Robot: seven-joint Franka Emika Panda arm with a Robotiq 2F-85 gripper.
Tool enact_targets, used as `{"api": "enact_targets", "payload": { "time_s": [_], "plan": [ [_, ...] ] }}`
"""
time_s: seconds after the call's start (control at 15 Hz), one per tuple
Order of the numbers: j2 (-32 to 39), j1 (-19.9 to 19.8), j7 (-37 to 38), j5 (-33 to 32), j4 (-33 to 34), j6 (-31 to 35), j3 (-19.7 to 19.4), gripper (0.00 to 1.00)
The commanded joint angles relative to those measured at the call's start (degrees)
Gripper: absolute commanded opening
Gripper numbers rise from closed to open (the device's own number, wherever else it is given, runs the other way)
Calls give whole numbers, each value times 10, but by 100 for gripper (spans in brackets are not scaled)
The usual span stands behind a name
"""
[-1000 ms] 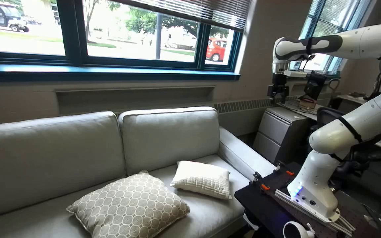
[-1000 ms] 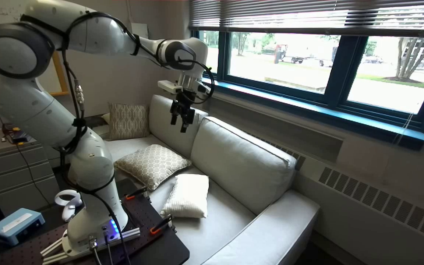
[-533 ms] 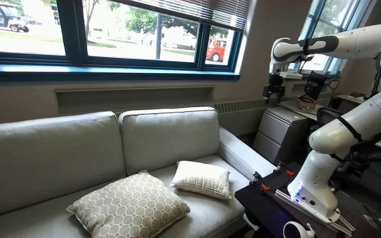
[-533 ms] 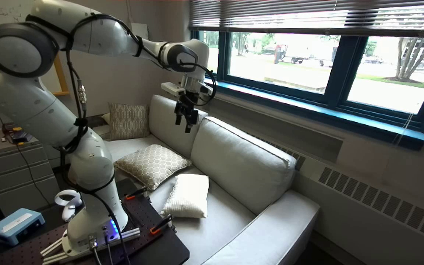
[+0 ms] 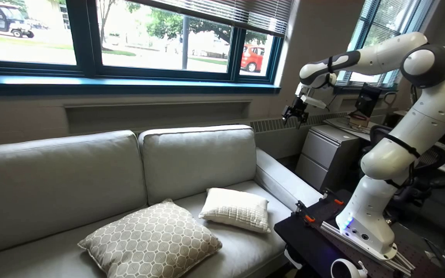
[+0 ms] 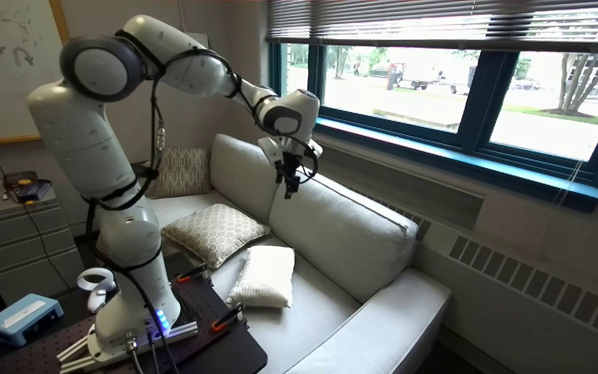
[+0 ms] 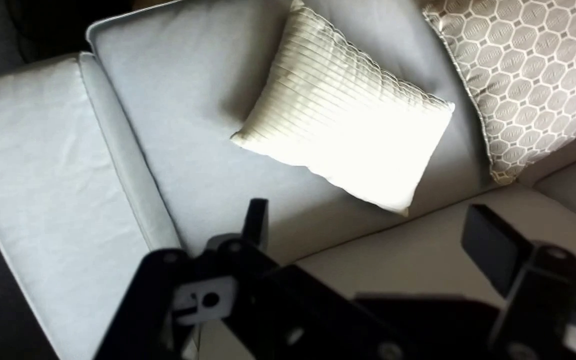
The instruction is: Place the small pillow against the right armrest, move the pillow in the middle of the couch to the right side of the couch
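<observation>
Long light grey-beige upholstered couch [image 5: 48, 181] w/ low padded right armrest [image 6: 377, 324] in matching fabric, the armrest visible in both exterior views & in the wrist view. Small cream-white four-cornered pillow of textured cloth [image 7: 348, 115] lies on the seat near the armrest but apart from it; a strip of seat shows btwn them. Large square beige-tan cloth pillow w/ pale lattice pattern [image 5: 153, 239], i.e. the mid-couch one, lies next in line from the armrest, just beside the small pillow on its far side. Brownish square cloth pillow w/ pale figured pattern [image 6: 182, 174] stands upright at the couch's opp. end, farthest from the armrest.

Black two-finger gripper [image 7: 375, 237] hangs higher than the armrest & well apart from it; fingers [image 7: 255, 222] spread wide, w/ couch fabric visible in the gap. Jointed white robot arm w/ dark grey caps [image 6: 78, 135] carries it, the base standing on a black flat-topped table [image 6: 239, 353] near the armrest's front end. White ringed handset [image 6: 96, 285] rests on same table, on the base's side away from the armrest. Grey metal filing cabinet w/ drawers [image 5: 317, 154] stands past the armrest's outer side. Blue-framed glass window [image 6: 397, 98], w/ grey slatted blind [image 6: 382, 28], sits higher than the armrest, in the wall behind the couch.
</observation>
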Motion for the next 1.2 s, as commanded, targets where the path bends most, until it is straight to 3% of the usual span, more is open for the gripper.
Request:
{"api": "enact_targets", "payload": {
  "time_s": [0.0,0.27,0.6,0.73,0.8,1.13],
  "plan": [
    [118,6,7,73,65,43,-2,100],
    [227,5,7,131,126,60,13,100],
    [360,9,23,131,224,35,38,100],
    [373,12,45,107,238,1,36,100],
    [351,8,16,122,198,42,40,100],
    [374,8,27,116,225,20,39,100]
  ]
}}
